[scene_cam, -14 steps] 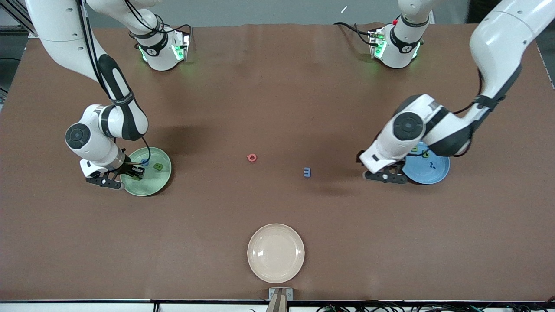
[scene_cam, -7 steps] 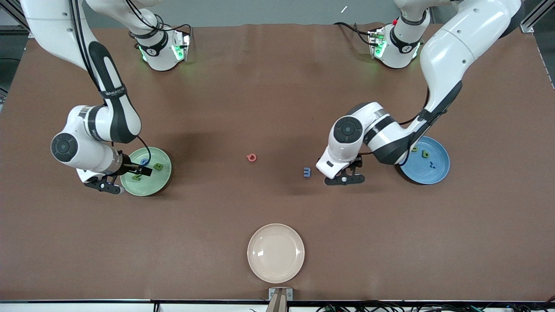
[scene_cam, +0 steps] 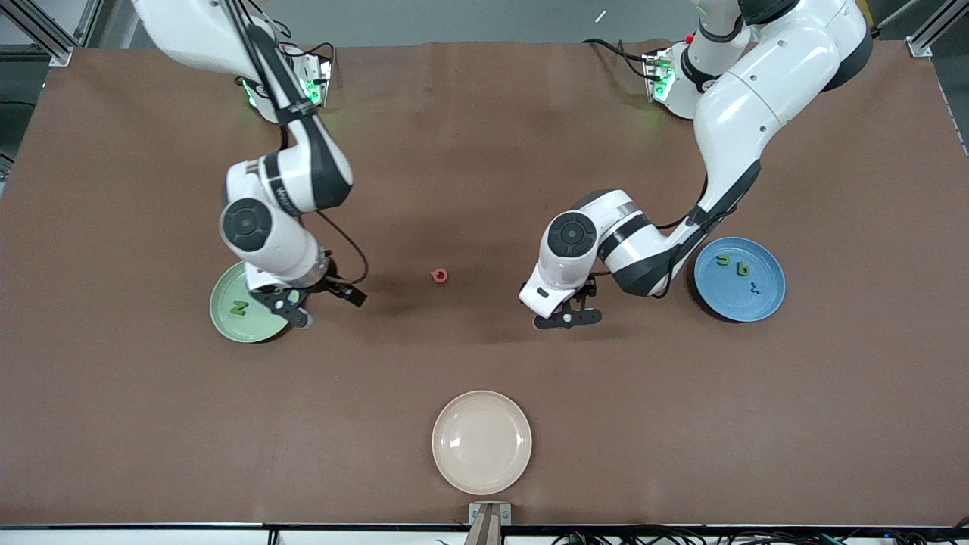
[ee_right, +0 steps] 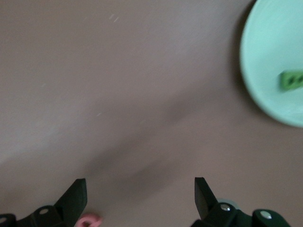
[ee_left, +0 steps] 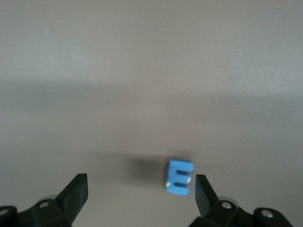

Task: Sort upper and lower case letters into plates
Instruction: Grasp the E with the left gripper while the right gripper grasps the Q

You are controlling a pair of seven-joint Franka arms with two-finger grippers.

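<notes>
**Two letters left on bare table, both grippers empty**

Brown matting covers the whole table (scene_cam: pixel 484 151), and two letters are left lying on it outside any plate. The red Q (scene_cam: pixel 439 275) lies near the middle of the table, between the two arms. The blue m (ee_left: pixel 180 177) is seen only in the left wrist view, just inside one fingertip and well off centre between the open jaws. A closing there could be expected to push the letter sideways or pinch only its edge, so that it tips or slips out. The piece is tiny and flat, so a descent that stops short may well miss it.

The left gripper (scene_cam: pixel 568 318) is held wide open over the m, with nothing gripped. The right gripper (scene_cam: pixel 291 306) is likewise wide open and empty, at the rim of the mint green plate (scene_cam: pixel 227 327), where the green N (scene_cam: pixel 239 308) and the green B (ee_right: pixel 290 80) lie. A sweep toward the Q leads away from that rim. The sky blue plate (scene_cam: pixel 764 306) holds two green lower-case letters (scene_cam: pixel 743 269) and the blue x (scene_cam: pixel 754 288).
</notes>
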